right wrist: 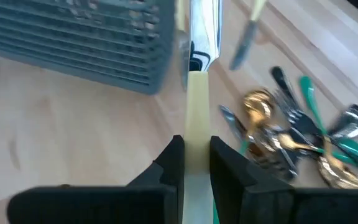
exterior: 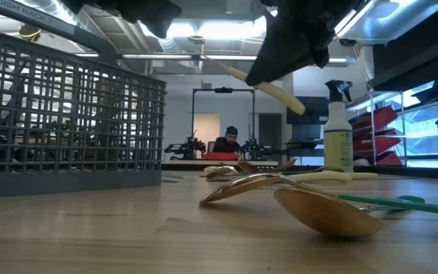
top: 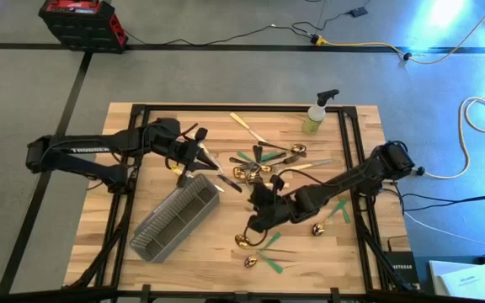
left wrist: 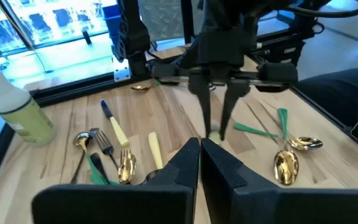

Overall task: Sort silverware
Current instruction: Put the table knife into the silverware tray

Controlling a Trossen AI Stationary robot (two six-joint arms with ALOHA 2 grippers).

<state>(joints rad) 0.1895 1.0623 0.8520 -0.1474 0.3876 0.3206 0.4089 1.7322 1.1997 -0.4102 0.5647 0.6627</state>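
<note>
My right gripper (top: 253, 195) hangs over the middle of the table, shut on a cream-handled knife (right wrist: 197, 99). The knife's shiny blade (right wrist: 204, 31) points up and left, past the far end of the grey mesh caddy (top: 175, 220). My left gripper (top: 202, 160) floats shut and empty just beyond the caddy's far end. More silverware lies in a pile (top: 268, 164) at the table's middle. Single gold spoons (top: 242, 241) and green-handled pieces (top: 272, 263) lie flat toward the near edge. My right gripper pinches the knife's cream handle (right wrist: 196, 146) between its two fingers, and the knife lies across them. The fingers slant down toward the caddy. The knife is lifted clear of the table and tilted, and its rounded handle end (exterior: 296, 105) sticks out behind the fingers.
A yellow-green spray bottle (top: 317, 114) stands at the far right of the table. One cream-handled piece (top: 244, 124) lies alone at the far middle. A gold spoon (exterior: 325, 213) rests close to the near edge. Bare wood shows left of the caddy (top: 116, 177).
</note>
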